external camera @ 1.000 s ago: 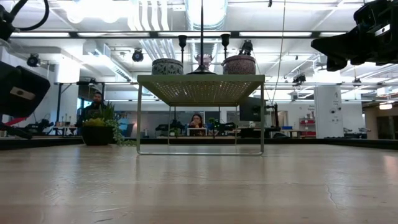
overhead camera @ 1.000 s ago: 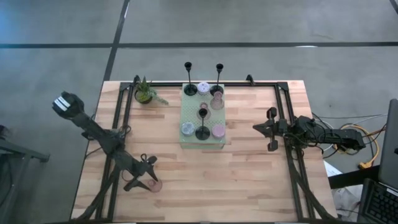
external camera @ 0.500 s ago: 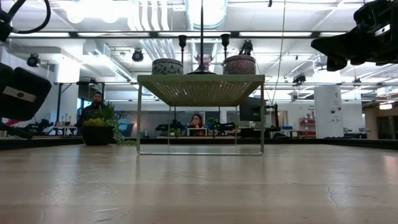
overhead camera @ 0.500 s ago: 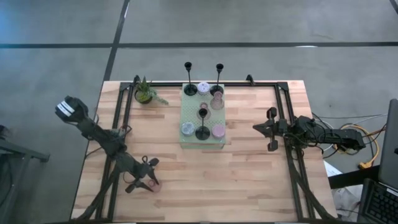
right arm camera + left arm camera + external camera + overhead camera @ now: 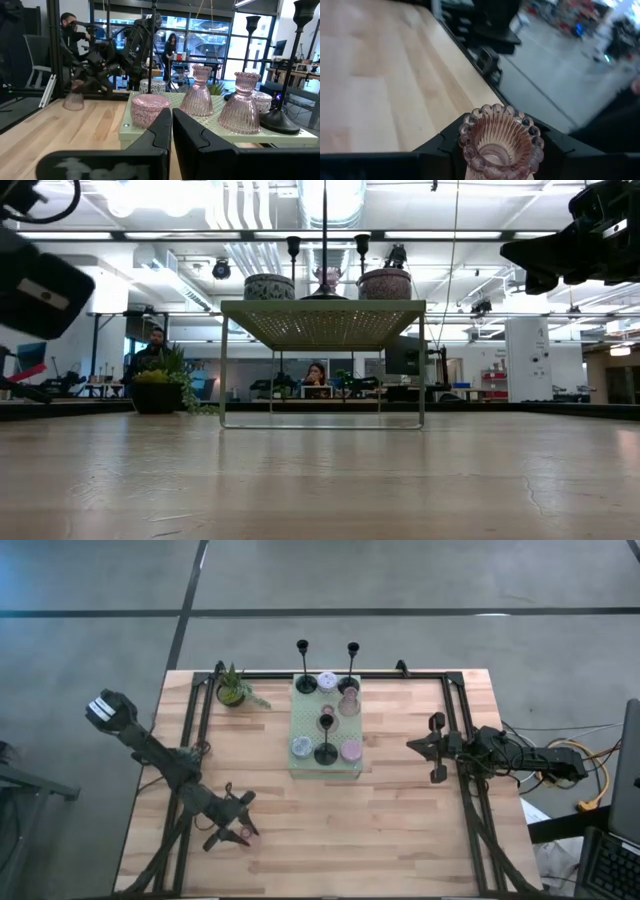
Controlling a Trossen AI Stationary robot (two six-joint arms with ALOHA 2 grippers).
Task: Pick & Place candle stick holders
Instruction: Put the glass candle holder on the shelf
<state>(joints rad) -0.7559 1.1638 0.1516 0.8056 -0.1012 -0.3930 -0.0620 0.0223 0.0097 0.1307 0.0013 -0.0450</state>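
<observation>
Fingers of the left gripper point(image 5: 238, 828) are clamped on a pink ribbed glass candle holder point(image 5: 499, 141), beaded rim facing the wrist camera, dark fingers point(image 5: 437, 146) pressing both sides of it; high view puts this gripper near the front left of the wooden surface point(image 5: 400, 830), well apart from the rest, and whether the holder is lifted or touching the wood I cannot tell. Right gripper point(image 5: 432, 749) waits at the right side of the surface, its fingers point(image 5: 160, 127) together with only a thin slit between them, holding nothing, pointed toward the stand. Pale green perforated stand point(image 5: 303, 725) sits at back centre on thin legs, and it carries most of the set: one black stemmed candlestick point(image 5: 325, 752) near its front, two more candlesticks point(image 5: 304, 682) along its back edge, a lilac cup point(image 5: 327, 681), a pale blue cup point(image 5: 300, 747), a pink cup point(image 5: 350, 750), plus two taller pink ribbed holders point(image 5: 244, 102) seen in the right wrist view. Small green potted plant point(image 5: 233, 688) stands just left of the stand, untouched. Judgement on progress: one tall, flared holder is in hand away from the stand, everything else is on the stand, so either only the first piece is off or the last piece is still to go on; the frames alone don't settle which. No other holder lies loose on the surface that I can see.
</observation>
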